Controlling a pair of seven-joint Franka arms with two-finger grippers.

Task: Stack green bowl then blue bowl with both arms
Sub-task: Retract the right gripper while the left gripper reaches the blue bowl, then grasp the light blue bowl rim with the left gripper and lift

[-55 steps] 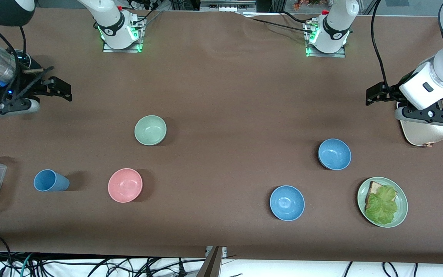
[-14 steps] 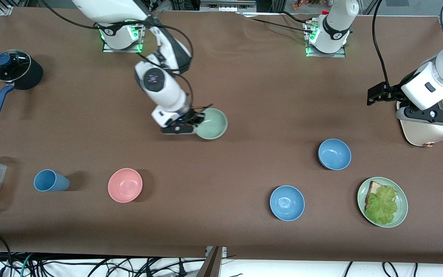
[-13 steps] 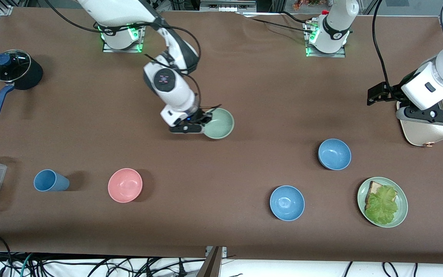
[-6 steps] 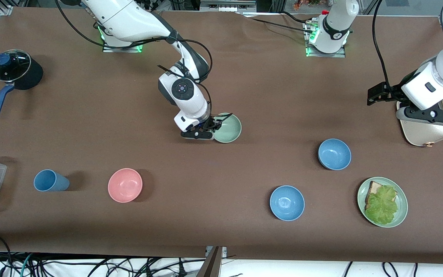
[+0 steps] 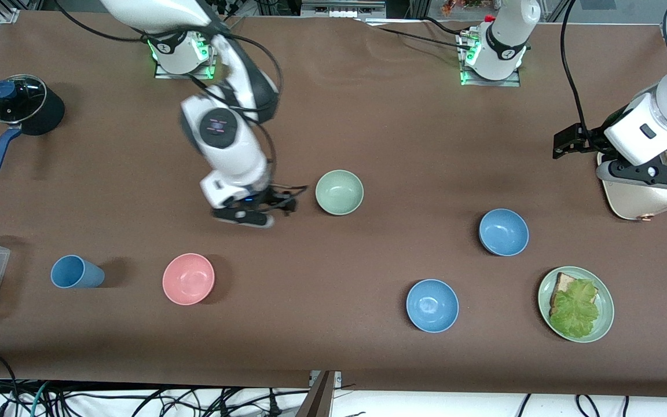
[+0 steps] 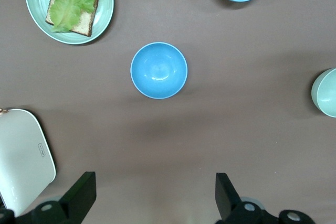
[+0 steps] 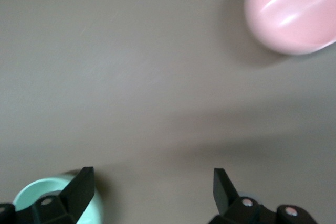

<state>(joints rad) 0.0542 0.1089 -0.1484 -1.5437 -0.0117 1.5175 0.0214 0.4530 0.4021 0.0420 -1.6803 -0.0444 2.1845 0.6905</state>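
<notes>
Robotics lab; bench-mounted arm bases (image 5: 183, 49); loose cables (image 5: 136, 399).

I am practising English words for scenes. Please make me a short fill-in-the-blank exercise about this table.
1. The green bowl stands on the table, and nothing is stacked ____ it.
2. The right gripper is ____ and holds nothing.
3. The plate carries bread and ____.
4. The left gripper waits, open, above the ____.

Missing words: in; open; lettuce; table
</notes>
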